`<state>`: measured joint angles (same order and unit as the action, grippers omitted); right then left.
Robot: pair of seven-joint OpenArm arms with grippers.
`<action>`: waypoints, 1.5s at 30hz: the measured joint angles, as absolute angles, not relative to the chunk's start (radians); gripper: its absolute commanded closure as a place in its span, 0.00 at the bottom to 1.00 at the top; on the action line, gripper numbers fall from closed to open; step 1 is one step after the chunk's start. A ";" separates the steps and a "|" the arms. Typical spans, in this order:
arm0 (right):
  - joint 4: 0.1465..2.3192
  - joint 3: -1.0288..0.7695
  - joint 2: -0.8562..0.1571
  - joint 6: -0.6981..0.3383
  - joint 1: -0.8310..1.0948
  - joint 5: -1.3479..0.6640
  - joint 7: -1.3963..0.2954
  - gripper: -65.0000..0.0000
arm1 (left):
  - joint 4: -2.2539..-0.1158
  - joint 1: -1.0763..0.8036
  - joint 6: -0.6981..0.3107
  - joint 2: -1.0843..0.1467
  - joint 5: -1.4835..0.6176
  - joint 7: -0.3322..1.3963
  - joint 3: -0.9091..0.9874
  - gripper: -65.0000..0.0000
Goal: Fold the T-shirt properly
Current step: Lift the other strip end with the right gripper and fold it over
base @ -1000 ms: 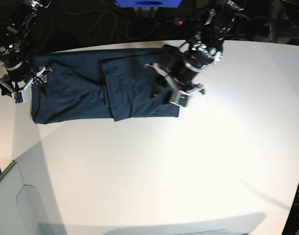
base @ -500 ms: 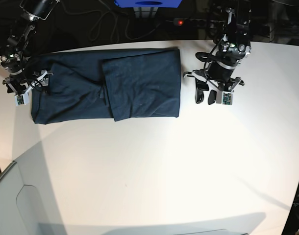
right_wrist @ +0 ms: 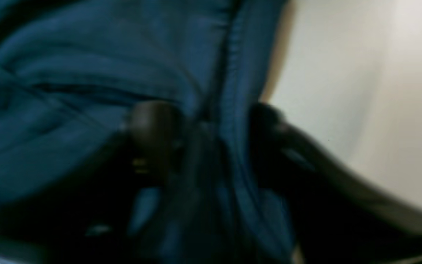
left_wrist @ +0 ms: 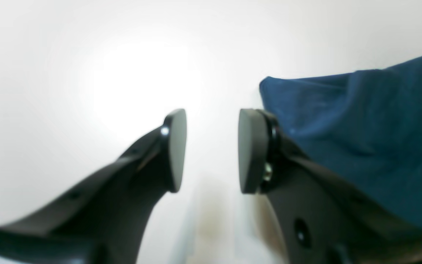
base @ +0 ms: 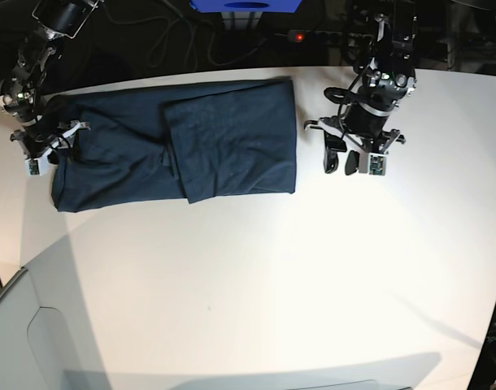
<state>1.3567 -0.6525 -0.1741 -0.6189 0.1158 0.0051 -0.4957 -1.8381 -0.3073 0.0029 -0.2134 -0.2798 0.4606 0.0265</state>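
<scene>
We see the T-shirt (base: 175, 146) lying part-folded along the far side of the white table (base: 272, 276); its near hem sits well back from the bare near half; our left gripper (base: 350, 161) hangs parted and empty just beside the shirt's edge; our right gripper (right_wrist: 203, 124) pinches a fold at the opposite end.

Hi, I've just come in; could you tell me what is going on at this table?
A two-armed robot is folding a navy T-shirt on a white table. The shirt lies partly folded into a long band. The right claw is at the shirt's end, with fabric bunched between its fingers in the blurred wrist view. The left claw hangs open over bare table, apart from the shirt's other edge.
</scene>
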 measured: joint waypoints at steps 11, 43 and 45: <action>1.419 -0.601 -0.162 -0.619 0.139 0.019 -0.519 1.00 | -1.767 -0.310 0.000 -0.199 -0.279 0.457 0.025 0.65; 1.987 0.167 -0.079 -0.630 0.274 0.051 -0.559 1.00 | -1.662 -0.296 0.000 -0.139 -0.280 0.446 -0.026 0.65; 1.937 0.202 -0.078 -0.628 0.252 0.050 -0.554 1.00 | -1.664 -0.296 0.000 -0.139 -0.280 0.453 -0.026 0.65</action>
